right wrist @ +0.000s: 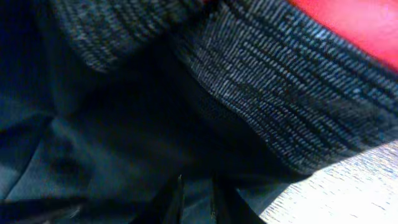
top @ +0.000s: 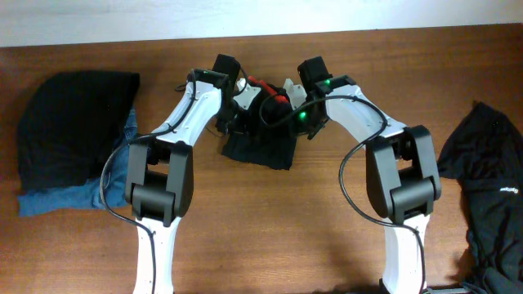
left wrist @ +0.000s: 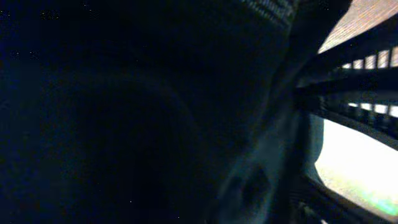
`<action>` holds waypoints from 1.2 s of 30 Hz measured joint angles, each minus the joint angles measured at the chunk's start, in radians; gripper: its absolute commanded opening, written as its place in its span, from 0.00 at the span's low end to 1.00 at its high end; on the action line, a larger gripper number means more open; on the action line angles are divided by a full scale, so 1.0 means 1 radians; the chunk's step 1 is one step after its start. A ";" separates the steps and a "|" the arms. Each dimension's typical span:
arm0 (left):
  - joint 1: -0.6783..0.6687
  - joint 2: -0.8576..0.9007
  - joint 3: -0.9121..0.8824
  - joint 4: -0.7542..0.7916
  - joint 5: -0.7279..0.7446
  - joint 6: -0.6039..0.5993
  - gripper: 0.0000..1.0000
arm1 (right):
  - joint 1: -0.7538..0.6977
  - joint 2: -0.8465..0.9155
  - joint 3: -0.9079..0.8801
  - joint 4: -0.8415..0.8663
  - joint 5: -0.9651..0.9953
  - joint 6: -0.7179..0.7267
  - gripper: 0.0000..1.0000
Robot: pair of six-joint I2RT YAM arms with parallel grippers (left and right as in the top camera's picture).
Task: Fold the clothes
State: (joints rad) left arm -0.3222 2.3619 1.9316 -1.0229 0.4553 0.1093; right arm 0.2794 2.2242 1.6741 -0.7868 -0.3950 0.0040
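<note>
The black leggings (top: 260, 149) lie bunched at the table's back middle, with the coral-red waistband edge (top: 270, 91) on top. My left gripper (top: 237, 113) is pressed into the bundle's left side. Black fabric (left wrist: 124, 106) fills the left wrist view and hides the fingers. My right gripper (top: 299, 114) is at the bundle's right side. In the right wrist view its fingers (right wrist: 196, 199) are close together with black cloth pinched between them, under the grey-speckled waistband (right wrist: 280, 99) and its red edge (right wrist: 354, 25).
A folded black garment (top: 73, 114) lies on a blue garment (top: 57, 198) at the far left. Another black garment (top: 490, 196) with small white lettering lies crumpled at the right edge. The brown wooden table (top: 270, 229) ends at a white wall behind.
</note>
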 measured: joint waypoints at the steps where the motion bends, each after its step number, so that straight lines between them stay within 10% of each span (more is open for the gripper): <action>1: 0.001 -0.001 0.000 -0.002 0.000 -0.001 0.99 | 0.000 0.002 0.000 0.000 0.000 0.000 0.21; 36: 0.106 0.024 -0.006 0.091 0.199 0.003 0.98 | 0.000 0.003 -0.003 -0.043 0.023 0.000 0.21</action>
State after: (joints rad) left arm -0.2165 2.3856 1.9251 -0.9318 0.6540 0.1120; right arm 0.2794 2.2269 1.6711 -0.8299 -0.3717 0.0040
